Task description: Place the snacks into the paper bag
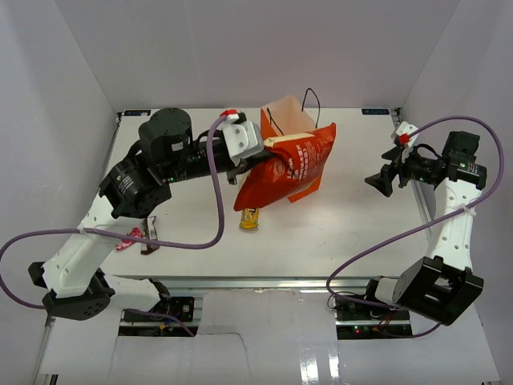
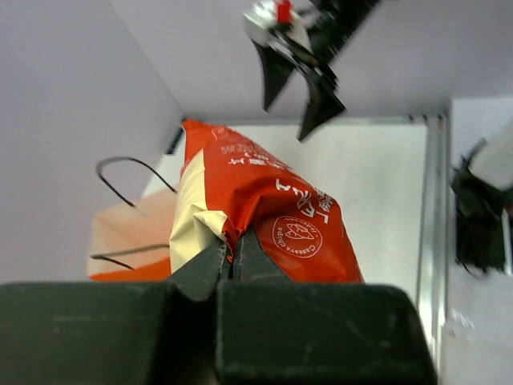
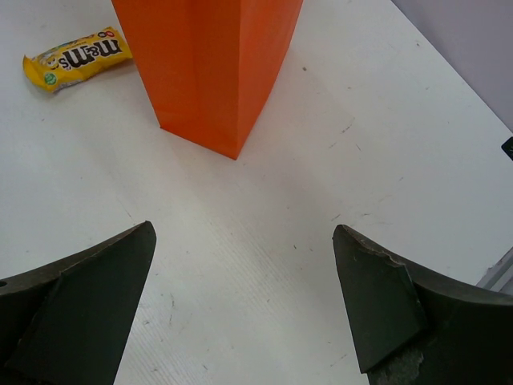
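Observation:
My left gripper (image 1: 258,154) is shut on the top edge of the large red-orange chip bag (image 1: 292,164) and holds it in the air, hanging in front of the upright orange paper bag (image 1: 287,115). In the left wrist view the fingers (image 2: 240,255) pinch the chip bag (image 2: 272,204), with the paper bag (image 2: 128,233) behind on the left. A yellow candy packet (image 1: 251,218) lies on the table below. A pink-red wrapper (image 1: 128,238) and a dark wrapper (image 1: 150,243) lie at the left. My right gripper (image 1: 378,183) is open and empty, right of the paper bag (image 3: 212,64).
The white table (image 1: 353,233) is walled on the left, back and right. The left arm's body (image 1: 144,180) stretches over the table's left half above the small wrappers. The yellow packet (image 3: 78,58) lies left of the paper bag in the right wrist view.

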Motion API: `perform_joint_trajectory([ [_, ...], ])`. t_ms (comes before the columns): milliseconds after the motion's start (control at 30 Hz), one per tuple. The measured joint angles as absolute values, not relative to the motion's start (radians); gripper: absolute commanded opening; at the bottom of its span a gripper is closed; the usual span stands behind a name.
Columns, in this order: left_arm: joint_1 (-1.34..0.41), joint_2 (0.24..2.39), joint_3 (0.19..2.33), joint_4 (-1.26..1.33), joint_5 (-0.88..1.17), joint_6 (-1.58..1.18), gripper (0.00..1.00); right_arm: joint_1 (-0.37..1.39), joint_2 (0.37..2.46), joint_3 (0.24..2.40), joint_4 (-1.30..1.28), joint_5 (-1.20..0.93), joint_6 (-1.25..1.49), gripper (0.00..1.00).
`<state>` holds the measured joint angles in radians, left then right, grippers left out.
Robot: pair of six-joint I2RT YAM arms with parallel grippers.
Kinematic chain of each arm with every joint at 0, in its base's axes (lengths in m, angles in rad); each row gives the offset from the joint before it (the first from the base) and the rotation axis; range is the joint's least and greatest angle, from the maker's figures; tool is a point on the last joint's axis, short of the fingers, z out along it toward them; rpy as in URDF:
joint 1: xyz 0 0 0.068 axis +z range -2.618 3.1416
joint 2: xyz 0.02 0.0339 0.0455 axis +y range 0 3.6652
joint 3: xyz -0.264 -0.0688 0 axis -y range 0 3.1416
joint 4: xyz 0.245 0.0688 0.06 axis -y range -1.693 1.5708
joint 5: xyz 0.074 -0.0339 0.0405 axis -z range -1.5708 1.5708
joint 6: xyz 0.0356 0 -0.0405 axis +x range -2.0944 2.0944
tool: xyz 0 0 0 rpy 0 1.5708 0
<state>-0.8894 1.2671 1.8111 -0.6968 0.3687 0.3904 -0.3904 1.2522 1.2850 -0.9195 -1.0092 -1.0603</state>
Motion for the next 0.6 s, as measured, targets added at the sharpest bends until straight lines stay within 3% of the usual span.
perform_joint_trajectory([
  [233, -0.883, 1.45, 2.081, -0.609, 0.189, 0.297, 0.0, -0.39, 1.254, 1.285, -0.908, -1.009, -1.049, 0.97],
  [600, -0.762, 1.598, 2.118, -0.491, 0.029, 0.094, 0.0, -0.39, 1.261, 1.277, -0.899, -1.015, -1.042, 0.97],
])
